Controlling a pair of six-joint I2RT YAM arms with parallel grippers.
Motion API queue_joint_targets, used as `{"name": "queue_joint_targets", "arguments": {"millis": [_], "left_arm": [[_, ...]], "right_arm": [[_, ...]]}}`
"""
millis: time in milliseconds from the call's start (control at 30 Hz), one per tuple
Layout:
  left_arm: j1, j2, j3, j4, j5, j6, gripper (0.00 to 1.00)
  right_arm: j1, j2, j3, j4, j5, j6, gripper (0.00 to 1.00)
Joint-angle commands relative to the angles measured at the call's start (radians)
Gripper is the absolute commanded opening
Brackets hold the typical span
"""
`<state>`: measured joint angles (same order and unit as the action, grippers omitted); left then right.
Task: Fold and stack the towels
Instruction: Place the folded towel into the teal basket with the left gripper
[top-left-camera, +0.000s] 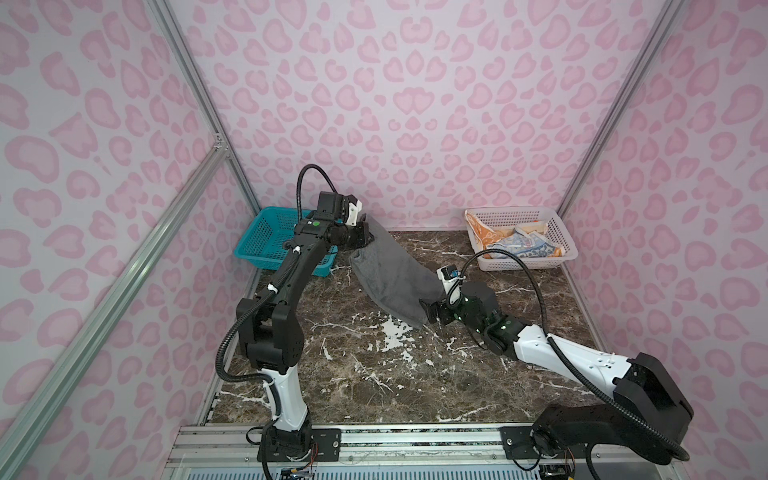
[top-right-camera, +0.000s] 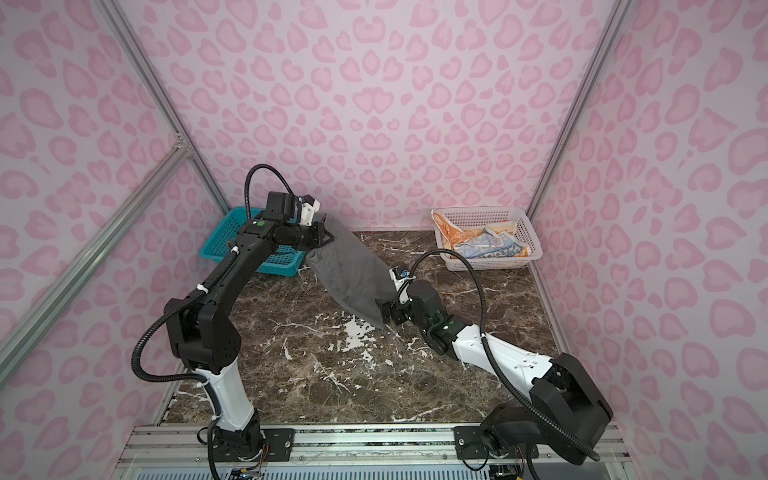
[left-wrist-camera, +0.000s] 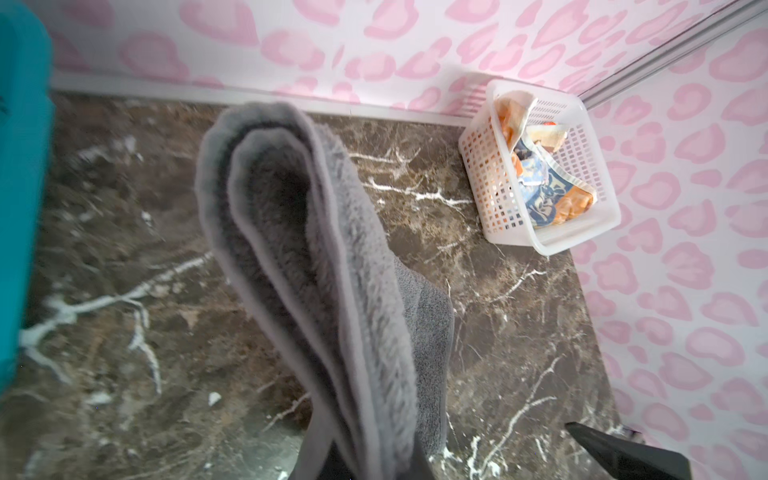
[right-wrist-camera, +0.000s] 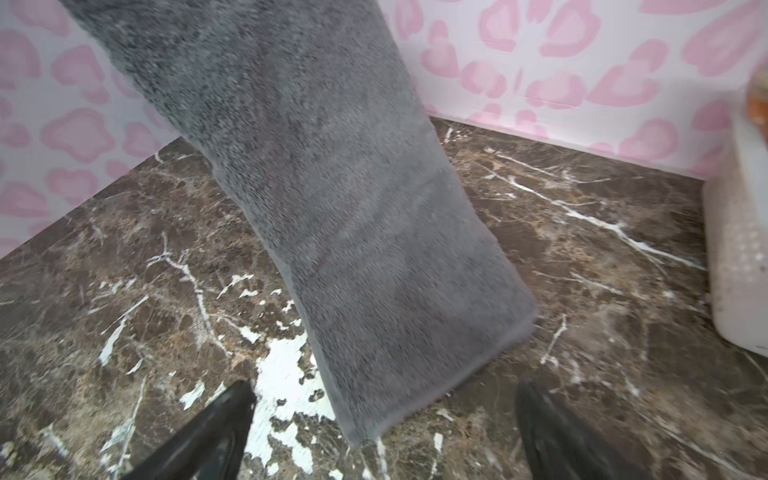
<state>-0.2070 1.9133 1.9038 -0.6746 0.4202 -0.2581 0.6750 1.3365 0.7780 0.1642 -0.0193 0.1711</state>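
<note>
A folded dark grey towel (top-left-camera: 390, 278) (top-right-camera: 353, 274) hangs slanting over the marble table, from the back left down toward the middle. My left gripper (top-left-camera: 365, 235) is shut on its upper end; in the left wrist view the doubled towel (left-wrist-camera: 311, 249) runs away from the jaws. My right gripper (top-left-camera: 428, 312) (right-wrist-camera: 386, 388) stands open at the towel's lower end (right-wrist-camera: 365, 249), whose corner lies loose between the spread fingers (right-wrist-camera: 232, 415), touching neither. An orange towel (top-left-camera: 478, 232) and a multicolour towel (top-left-camera: 524, 246) lie crumpled in the white basket.
The white basket (top-left-camera: 559, 232) stands at the back right corner. A teal basket (top-left-camera: 257, 237) stands at the back left, partly behind my left arm. Pink patterned walls with metal posts close in three sides of the table (top-left-camera: 374, 386).
</note>
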Motion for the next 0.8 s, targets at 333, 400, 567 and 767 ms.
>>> {"name": "queue_joint_targets", "arguments": {"millis": [333,400,567,767], "left_arm": [[0.163,0.097,0.344,-0.158,-0.132,0.221,0.03],[0.179,0.108,0.372,-0.17,-0.159,0.251,0.03],[0.233,0.113,0.409,-0.165,-0.178,0.294,0.03],[0.305,0.142,0.47,-0.124,-0.188,0.338,0.03]], "right_arm": [[-0.042,0.043,0.059,-0.061,-0.029,0.026,0.99],[-0.042,0.055,0.073,-0.068,-0.04,0.028,0.99],[-0.042,0.086,0.104,-0.083,-0.054,0.031,0.99],[-0.041,0.125,0.128,-0.083,-0.074,0.04,0.99]]}}
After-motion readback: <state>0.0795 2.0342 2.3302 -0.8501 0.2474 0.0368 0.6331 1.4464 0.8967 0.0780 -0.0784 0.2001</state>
